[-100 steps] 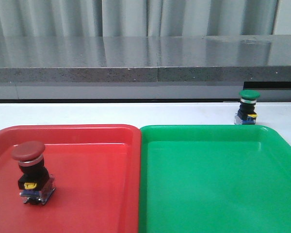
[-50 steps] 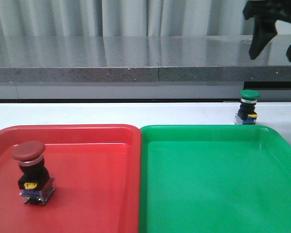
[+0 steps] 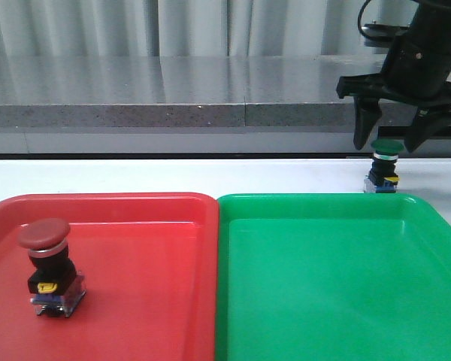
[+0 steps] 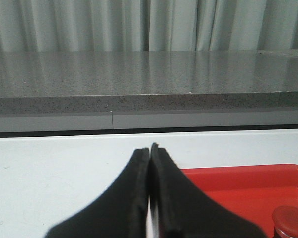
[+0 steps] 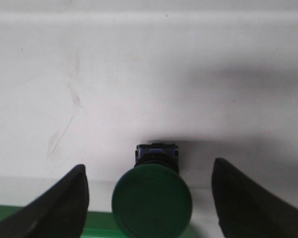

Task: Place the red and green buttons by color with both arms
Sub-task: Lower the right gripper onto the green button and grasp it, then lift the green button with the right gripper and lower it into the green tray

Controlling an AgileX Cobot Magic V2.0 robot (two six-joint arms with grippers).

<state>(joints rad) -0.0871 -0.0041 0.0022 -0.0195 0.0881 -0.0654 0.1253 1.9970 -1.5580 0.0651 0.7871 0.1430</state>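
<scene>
Front view shows you the right gripper (image 3: 391, 143) spread wide above the green button (image 3: 382, 167), which stands on the table (image 3: 210, 177) behind the green tray (image 3: 338, 278). The left gripper (image 4: 149, 149) is pressed closed and holds nothing; its base is cut off. The red button (image 3: 48, 267) stands in the red tray (image 3: 150, 278).

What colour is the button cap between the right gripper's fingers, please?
Dark green; the right wrist view shows it best.

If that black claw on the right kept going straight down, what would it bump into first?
Most likely the green button: the right tool hangs open just above it, one finger on either side. Its cap sits centred between them.
</scene>
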